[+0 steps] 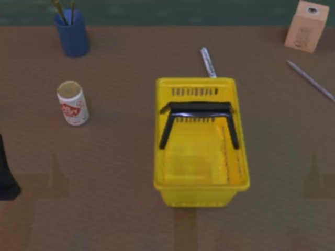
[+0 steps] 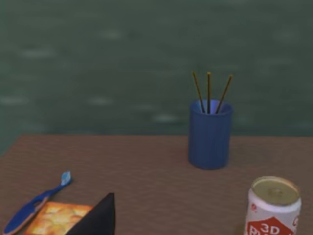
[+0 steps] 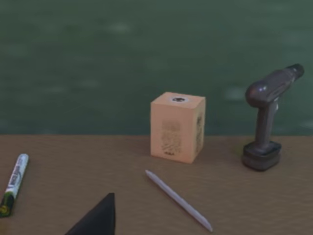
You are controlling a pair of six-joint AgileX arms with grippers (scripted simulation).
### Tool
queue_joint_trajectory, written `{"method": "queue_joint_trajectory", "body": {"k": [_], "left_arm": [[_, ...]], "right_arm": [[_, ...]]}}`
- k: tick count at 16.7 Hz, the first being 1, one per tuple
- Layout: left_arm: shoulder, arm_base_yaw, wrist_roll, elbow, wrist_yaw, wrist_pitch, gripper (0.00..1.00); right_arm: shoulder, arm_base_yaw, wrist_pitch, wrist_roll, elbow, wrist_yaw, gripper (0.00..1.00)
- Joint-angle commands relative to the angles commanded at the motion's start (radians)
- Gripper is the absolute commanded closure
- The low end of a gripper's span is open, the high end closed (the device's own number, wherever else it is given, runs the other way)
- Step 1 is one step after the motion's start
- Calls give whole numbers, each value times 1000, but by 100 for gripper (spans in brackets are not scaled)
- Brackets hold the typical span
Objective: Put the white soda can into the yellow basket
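Observation:
The white soda can (image 1: 72,103) with a red logo stands upright at the table's left; the left wrist view shows it close by (image 2: 273,206). The yellow basket (image 1: 201,192) sits in the middle, its black handle (image 1: 198,109) folded over the far end, and nothing lies inside it. My left arm (image 1: 6,175) is at the left edge, nearer the front than the can and apart from it. Only one black finger (image 2: 98,221) shows in the left wrist view, with an orange cracker box beside it. My right arm is outside the top view; its wrist view shows one finger (image 3: 98,220) holding nothing.
A blue cup with pencils (image 1: 71,32) stands behind the can. A marker (image 1: 208,63) lies just behind the basket. An orange box (image 1: 306,25) and a pale pen (image 1: 310,79) are at the far right, with a drill (image 3: 266,122) nearby. A blue toothbrush (image 2: 34,205) lies by my left finger.

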Motion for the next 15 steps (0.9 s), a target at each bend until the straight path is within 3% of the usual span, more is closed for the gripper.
{"method": "queue_joint_trajectory", "body": {"k": [7, 15], "left_arm": [[141, -22, 35, 126, 10, -84, 0], [767, -81, 211, 676, 21, -460, 0]], "right_arm": [[0, 0, 0, 0, 0, 0, 0], [0, 0, 0, 0, 0, 0, 0]]}}
